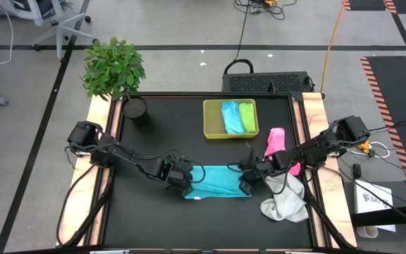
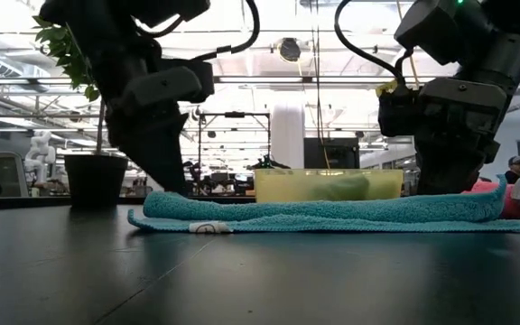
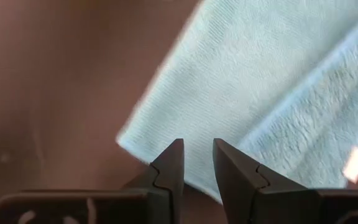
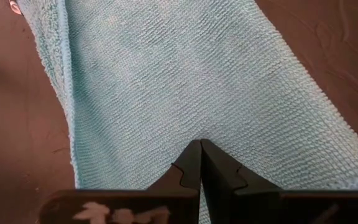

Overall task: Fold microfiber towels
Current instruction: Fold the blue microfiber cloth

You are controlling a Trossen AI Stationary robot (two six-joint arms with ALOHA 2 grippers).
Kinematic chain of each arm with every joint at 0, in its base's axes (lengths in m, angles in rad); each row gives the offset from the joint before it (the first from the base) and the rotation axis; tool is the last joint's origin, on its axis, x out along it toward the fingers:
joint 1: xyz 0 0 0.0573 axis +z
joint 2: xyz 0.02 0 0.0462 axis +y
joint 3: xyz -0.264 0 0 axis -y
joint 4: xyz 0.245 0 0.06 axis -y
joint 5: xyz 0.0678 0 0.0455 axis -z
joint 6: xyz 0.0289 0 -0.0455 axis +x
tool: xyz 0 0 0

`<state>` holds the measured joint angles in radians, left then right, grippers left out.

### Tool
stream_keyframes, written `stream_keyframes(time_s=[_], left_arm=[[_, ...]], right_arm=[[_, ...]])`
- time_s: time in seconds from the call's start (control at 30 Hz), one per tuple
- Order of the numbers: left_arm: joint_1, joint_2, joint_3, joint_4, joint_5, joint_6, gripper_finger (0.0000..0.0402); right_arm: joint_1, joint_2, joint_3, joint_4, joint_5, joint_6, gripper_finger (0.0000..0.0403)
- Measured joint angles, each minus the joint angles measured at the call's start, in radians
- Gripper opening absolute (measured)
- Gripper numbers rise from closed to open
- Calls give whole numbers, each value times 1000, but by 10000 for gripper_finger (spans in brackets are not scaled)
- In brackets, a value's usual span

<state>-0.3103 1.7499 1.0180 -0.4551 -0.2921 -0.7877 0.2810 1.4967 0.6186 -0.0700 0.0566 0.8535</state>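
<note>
While both arms sit low over the black tabletop [image 1: 154, 226], I judge the teal microfiber towel [image 1: 217, 182] is mid-fold, lying flat in a doubled strip between my two grippers. My left gripper [image 3: 196, 163] hovers at one end with a narrow gap between its jaws and nothing in them; the towel's corner lies just ahead of its tips. My right gripper [image 4: 201, 163] is pressed closed at the opposite end, tips over the cloth; I can't tell whether cloth is pinched. Next I'd need both ends gripped to fold again.

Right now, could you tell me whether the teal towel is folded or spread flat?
Folded: the teal towel shows two stacked layers in the low view.
</note>
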Motion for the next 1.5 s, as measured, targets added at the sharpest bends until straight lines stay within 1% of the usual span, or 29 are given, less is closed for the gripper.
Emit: stream_keyframes(time_s=[0.13, 0.3, 0.37, 0.47, 0.5, 0.53, 0.6, 0.67, 0.73, 0.87, 1.0, 1.07, 1.2, 1.23, 1.33, 1.5], left_arm=[[-16, 18, 0, 22, 46, -1, 88], [-28, -5, 0, 28, 100, -26, 88], [-37, -19, 3, 55, 136, -25, 88], [-63, -24, 2, 47, 208, -24, 88], [-73, -24, 2, 46, 211, -22, 88], [-82, -24, 2, 36, 192, -26, 88], [-94, -25, 2, 5, 118, -53, 88], [-90, -24, 1, 9, 68, -73, 88], [-87, -25, 1, 54, 56, -77, 88], [-100, -26, 1, 129, 80, -57, 88], [-108, -27, 1, 152, 55, -52, 88], [-108, -27, 1, 151, 18, -52, 88], [-102, -27, 1, 127, -96, -52, 88], [-96, -27, 1, 117, -106, -52, 88], [-81, -21, 1, 86, -94, -33, 88], [-96, 13, 1, 86, 3, -28, 88]], right_arm=[[0, 0, -1, 5, 0, -1, 0], [0, 1, -1, 11, -1, -6, 0], [0, 1, -1, 11, -1, -9, 0], [0, 1, -1, 12, -1, -13, 0], [0, 1, -1, 13, -1, -13, 0], [0, 1, -1, 14, -1, -13, 0], [0, 1, -1, 16, -1, -11, 0], [0, 1, -1, 17, -1, -10, 0], [0, 1, -1, 16, -1, -10, 0], [0, 1, -1, 15, -1, -9, 0], [0, 1, -1, 15, -2, -6, 0], [0, 1, -1, 14, -1, -8, 0], [0, 1, -1, 14, -2, -6, 0], [0, 1, -1, 14, -2, -6, 0], [0, 1, -1, 14, -2, -6, 0], [0, 1, -1, 15, -2, -5, 0]])
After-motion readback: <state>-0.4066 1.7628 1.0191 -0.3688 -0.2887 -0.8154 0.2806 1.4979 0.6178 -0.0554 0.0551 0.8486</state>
